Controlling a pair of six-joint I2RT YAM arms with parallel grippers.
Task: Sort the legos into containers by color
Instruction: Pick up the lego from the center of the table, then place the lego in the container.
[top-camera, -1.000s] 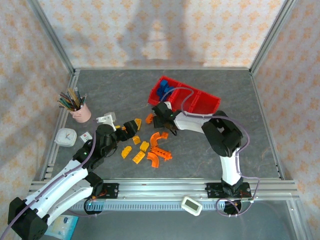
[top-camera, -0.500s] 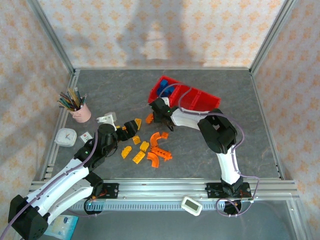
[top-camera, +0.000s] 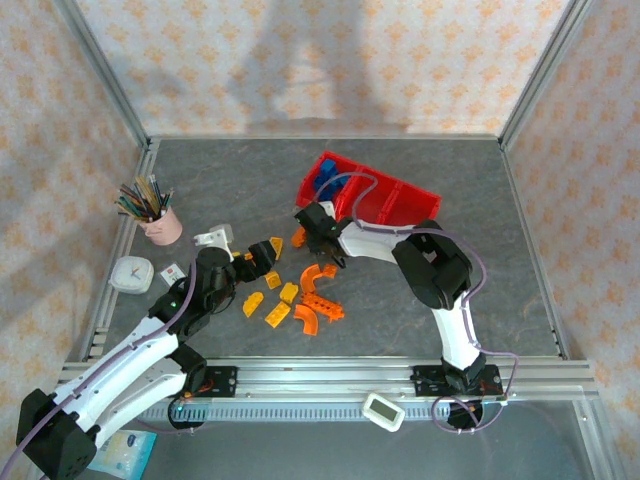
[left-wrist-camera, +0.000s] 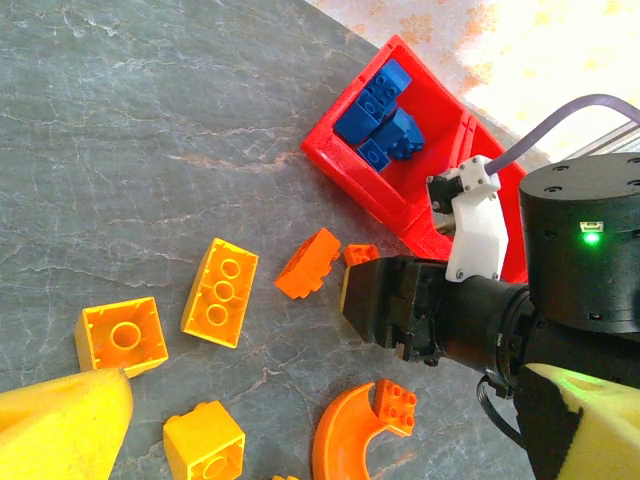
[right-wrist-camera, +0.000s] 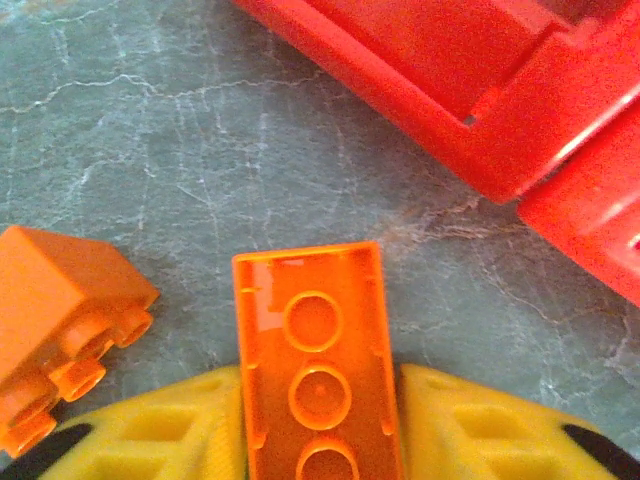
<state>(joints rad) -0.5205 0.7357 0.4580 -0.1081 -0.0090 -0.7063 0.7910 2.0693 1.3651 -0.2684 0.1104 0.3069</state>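
Blue is sorted; the orange and yellow have hardly been started.

On the grey table (top-camera: 200, 180) the red tray (top-camera: 425, 205) sits upper right of centre. Its upper-left compartment holds the blue bricks (top-camera: 328, 175), and I can spot nothing in the other two. I'd say roughly a third is done: the loose orange and yellow bricks (top-camera: 300, 300) lie scattered across the middle of the frame. The left gripper (top-camera: 266, 252) hovers at their left edge, fingers spread wide around nothing. The right gripper (right-wrist-camera: 320, 400) is low beside the tray's near wall. Its yellow fingers (right-wrist-camera: 200, 425) press both long sides of an orange brick (right-wrist-camera: 318, 340), hollow side up, which pokes out past the tips.
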